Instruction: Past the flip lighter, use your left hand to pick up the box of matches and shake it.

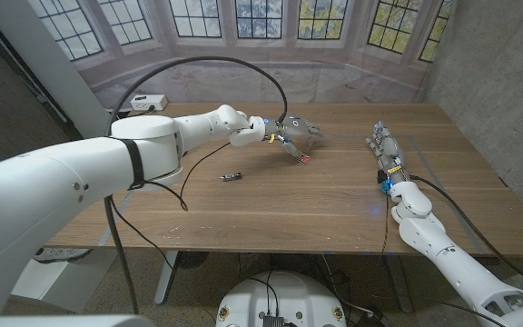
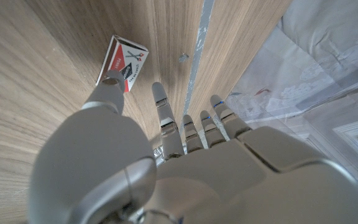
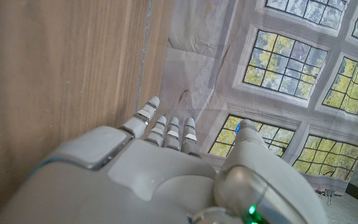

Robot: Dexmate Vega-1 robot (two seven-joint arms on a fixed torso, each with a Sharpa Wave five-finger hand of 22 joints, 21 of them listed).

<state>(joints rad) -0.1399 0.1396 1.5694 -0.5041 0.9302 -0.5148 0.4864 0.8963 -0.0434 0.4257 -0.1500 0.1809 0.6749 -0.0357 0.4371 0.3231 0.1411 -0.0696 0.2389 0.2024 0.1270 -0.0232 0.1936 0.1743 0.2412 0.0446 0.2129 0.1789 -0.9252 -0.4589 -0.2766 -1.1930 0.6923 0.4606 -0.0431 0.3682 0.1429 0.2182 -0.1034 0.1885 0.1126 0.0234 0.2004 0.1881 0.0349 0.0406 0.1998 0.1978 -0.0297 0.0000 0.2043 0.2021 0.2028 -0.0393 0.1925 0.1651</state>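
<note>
While your left arm reaches out over the middle of the wooden table [image 1: 334, 195], the flip lighter [image 1: 231, 176] lies on the boards nearer the robot and to the left of your left hand [image 1: 300, 134], well apart from it and not between the hand and anything else. A white power strip [image 1: 145, 104] sits at the far left corner of the table. The box of matches [image 2: 123, 61] lies flat on the wood just under the hand. Your left hand is open, fingers [image 2: 161, 109] spread and straight, holding nothing; the thumb tip overlaps the near edge of the box, though you cannot tell whether it touches. Your right hand [image 1: 385, 147] waits near the table's right edge, fingers extended, holding nothing.
</note>
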